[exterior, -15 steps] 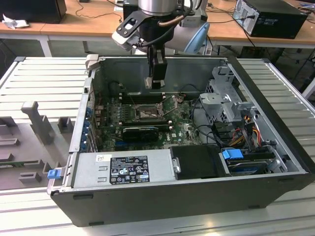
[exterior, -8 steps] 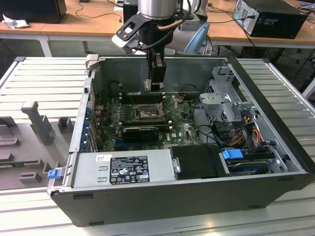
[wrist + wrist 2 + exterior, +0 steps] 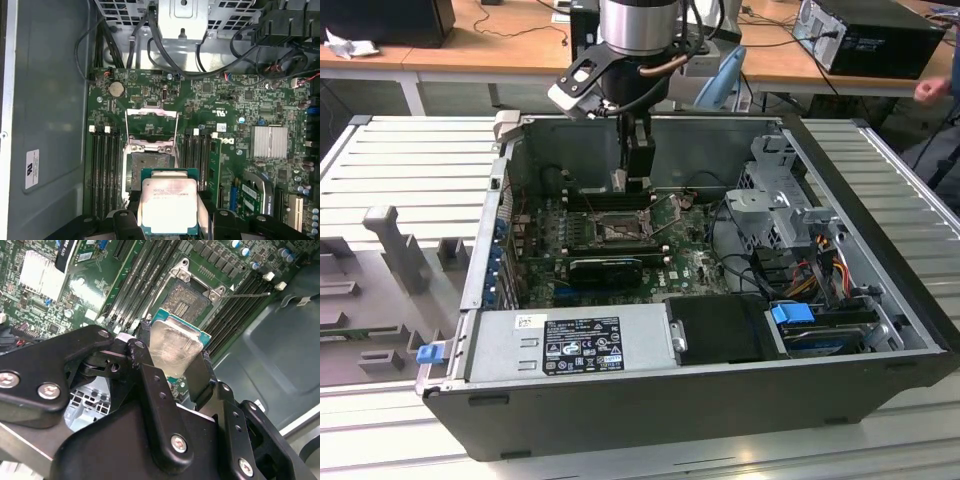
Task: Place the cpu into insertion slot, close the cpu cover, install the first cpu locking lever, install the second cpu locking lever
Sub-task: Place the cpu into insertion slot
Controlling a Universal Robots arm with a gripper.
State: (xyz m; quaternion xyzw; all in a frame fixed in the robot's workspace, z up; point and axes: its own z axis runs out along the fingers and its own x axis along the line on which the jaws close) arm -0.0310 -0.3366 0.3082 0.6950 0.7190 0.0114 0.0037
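A ribbed silver-grey metal bench top (image 3: 400, 160) spreads on all sides below the pincer (image 3: 638, 182). Beyond the pincer stands a long light-brown wooden desk (image 3: 460, 50) on white legs. Well apart from the pincer, toward the exterior view's right, a black box-shaped computer case (image 3: 875, 35) sits on that desk. Toward the exterior view's left, grey moulded fixture blocks (image 3: 395, 245) rest on the bench. Lighting even.
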